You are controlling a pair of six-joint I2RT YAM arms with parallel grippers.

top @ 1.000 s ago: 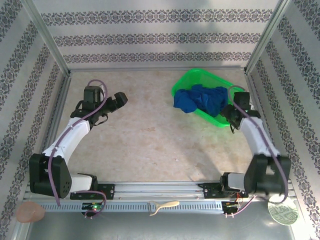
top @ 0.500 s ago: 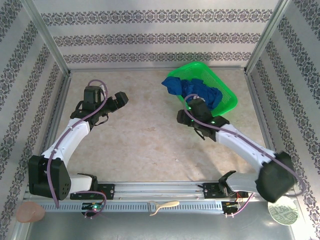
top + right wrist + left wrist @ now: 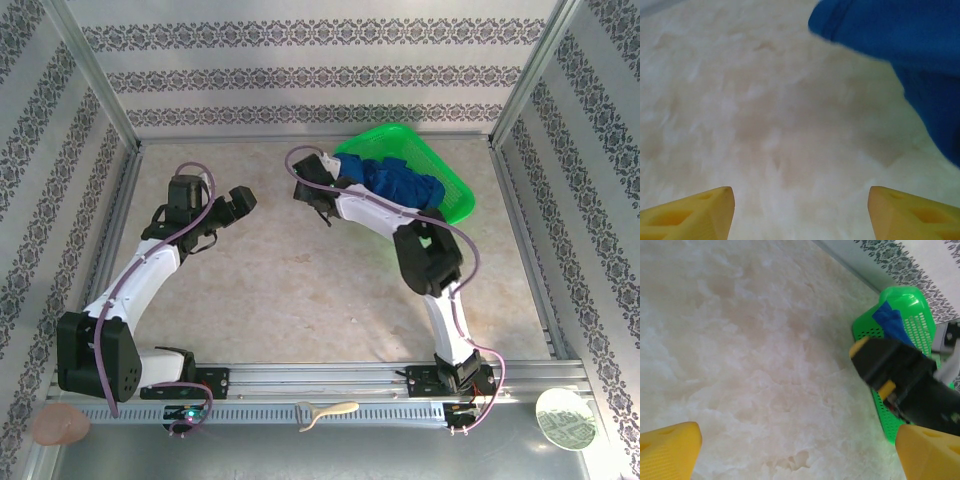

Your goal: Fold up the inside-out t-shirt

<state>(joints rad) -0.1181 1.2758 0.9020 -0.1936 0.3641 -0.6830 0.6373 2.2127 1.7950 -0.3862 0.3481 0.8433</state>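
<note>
At 9 o'clock of the basket (image 3: 400, 133), right gripper (image 3: 303, 188) has swung over, wide open, empty like left gripper (image 3: 240, 200); t-shirt (image 3: 400, 185) still unpicked inside.

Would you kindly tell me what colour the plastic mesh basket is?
Bright green: the plastic mesh basket shows best in the top external view.
</note>
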